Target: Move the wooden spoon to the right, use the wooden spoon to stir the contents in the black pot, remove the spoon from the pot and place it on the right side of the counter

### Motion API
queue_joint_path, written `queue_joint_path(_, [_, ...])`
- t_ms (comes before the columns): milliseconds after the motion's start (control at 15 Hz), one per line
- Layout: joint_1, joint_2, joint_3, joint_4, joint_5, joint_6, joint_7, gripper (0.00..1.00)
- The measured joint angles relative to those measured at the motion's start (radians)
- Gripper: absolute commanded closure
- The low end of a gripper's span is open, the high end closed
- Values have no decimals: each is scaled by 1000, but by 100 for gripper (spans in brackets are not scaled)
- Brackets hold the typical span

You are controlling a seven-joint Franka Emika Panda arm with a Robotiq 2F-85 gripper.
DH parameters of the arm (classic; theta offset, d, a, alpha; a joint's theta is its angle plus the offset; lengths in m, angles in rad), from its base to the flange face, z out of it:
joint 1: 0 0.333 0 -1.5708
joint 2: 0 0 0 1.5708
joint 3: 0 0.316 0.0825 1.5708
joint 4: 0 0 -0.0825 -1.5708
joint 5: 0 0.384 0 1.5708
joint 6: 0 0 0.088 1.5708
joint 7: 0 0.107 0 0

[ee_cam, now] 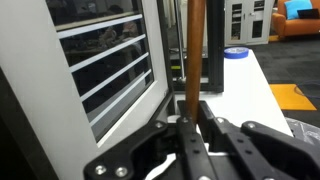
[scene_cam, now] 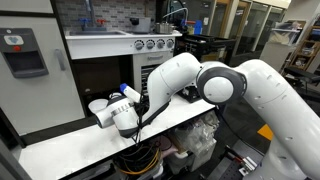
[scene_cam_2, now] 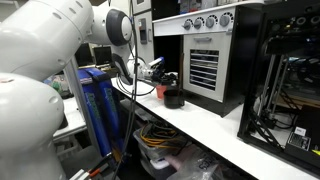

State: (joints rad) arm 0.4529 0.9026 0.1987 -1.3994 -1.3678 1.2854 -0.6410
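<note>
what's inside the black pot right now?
Interior hidden: in an exterior view the black pot shows only its outer wall. The hand grips the wooden spoon; whether it reaches inside is unclear.

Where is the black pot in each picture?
In an exterior view: the black pot sits mid-picture on the counter, before the oven.
In an exterior view: not visible; the arm may hide it.
Wrist view: not in it.
Shared landmark: the counter, in all three.

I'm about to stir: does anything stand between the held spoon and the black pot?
Nothing visible does. The gripper is shut on the wooden spoon, close to the black pot in an exterior view.
</note>
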Motion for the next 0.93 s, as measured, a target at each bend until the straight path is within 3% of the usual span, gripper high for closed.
queue_joint_path(933, [5,1,17,9,0,13,0,97])
